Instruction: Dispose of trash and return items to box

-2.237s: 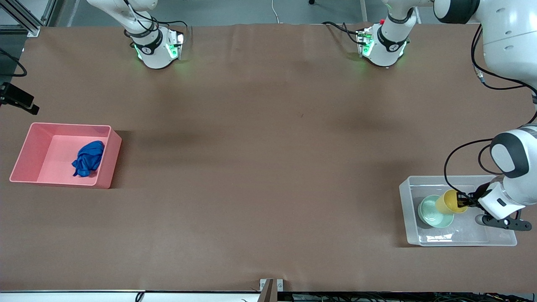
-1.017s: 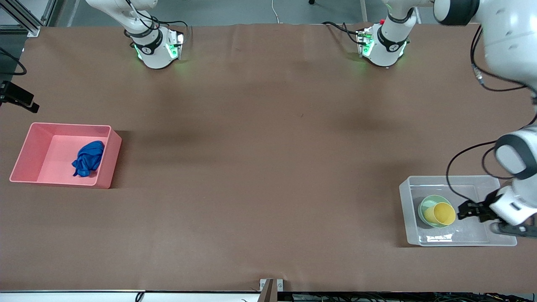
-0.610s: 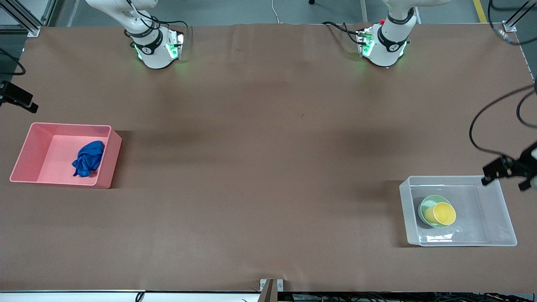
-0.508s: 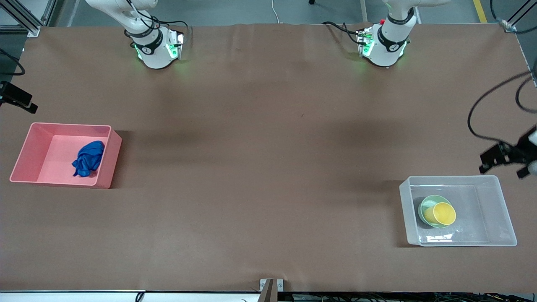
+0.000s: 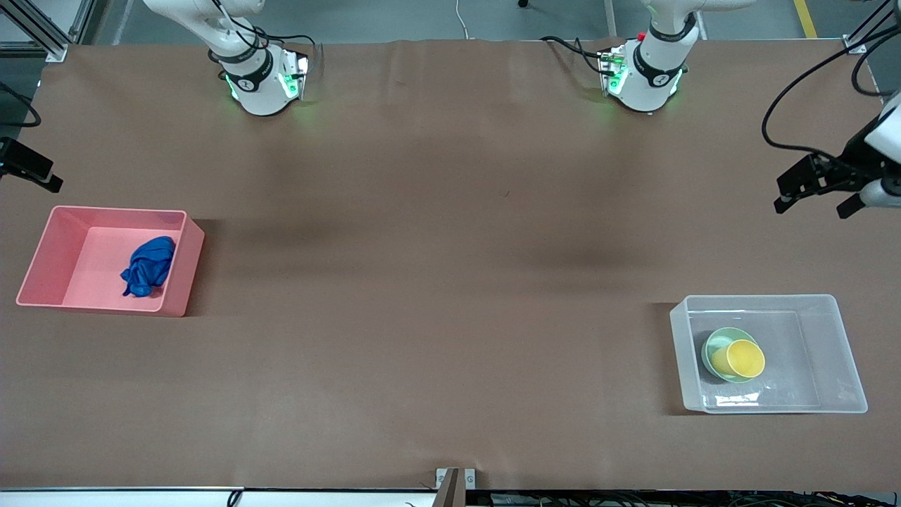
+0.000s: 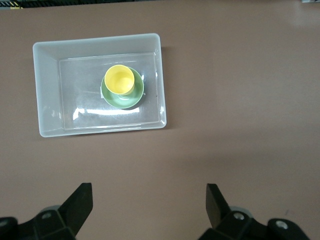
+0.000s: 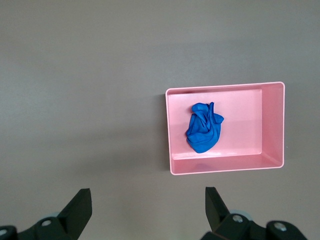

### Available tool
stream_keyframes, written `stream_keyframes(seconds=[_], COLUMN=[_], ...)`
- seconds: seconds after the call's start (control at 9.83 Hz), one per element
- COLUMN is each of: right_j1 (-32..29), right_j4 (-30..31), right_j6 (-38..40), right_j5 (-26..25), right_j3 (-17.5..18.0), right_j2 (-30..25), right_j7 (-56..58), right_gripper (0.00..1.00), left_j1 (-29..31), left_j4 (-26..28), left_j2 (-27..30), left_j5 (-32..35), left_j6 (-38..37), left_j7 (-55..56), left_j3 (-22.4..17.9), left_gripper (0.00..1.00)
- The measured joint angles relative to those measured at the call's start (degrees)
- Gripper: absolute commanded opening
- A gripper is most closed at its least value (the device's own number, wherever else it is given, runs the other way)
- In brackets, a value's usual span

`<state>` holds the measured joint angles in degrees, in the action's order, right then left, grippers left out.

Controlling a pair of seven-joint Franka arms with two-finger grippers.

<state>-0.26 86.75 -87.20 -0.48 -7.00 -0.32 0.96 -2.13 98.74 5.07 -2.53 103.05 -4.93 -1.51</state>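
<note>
Brown table point(image 5: 450, 282): pink bin point(image 5: 179, 282) nr right-arm end edge; clear box point(image 5: 679, 352) nr left-arm end, front-camera corner.

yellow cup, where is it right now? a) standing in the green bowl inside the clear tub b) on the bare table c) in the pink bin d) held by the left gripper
a: the yellow cup stands in the green bowl inside the clear tub; the left gripper is open and empty.
</note>
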Motion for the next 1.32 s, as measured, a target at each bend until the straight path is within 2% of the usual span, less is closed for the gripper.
stream_keyframes(seconds=[0.2,0.41,0.71,1.32], right_j1=[0.43,1.44,1.46,1.45], right_j4=[0.0,0.0,0.0,0.03], right_j6=[0.03,0.05,0.06,0.16], right_j5=[0.04,0.05,0.05,0.05], right_j3=[-0.53,-1.87,-2.35,-2.49], right_j2=[0.0,0.0,0.0,0.0], right_j7=[0.0,0.0,0.0,0.0], right_gripper=[1.0,1.0,1.0,1.0], left_j1=[0.0,0.17,0.43,0.37], left_j4=[-8.39,-13.39,-13.35,-12.79], left_j2=[-2.28,-4.42,-4.82,-4.8], left_j5=[0.08,0.11,0.11,0.63], left_j6=[-7.14,-11.6,-14.32,-14.48], left_j7=[0.44,0.46,0.94,2.0], left_j3=[0.17,0.09,-0.04,0.55], left_gripper=[1.0,1.0,1.0,1.0])
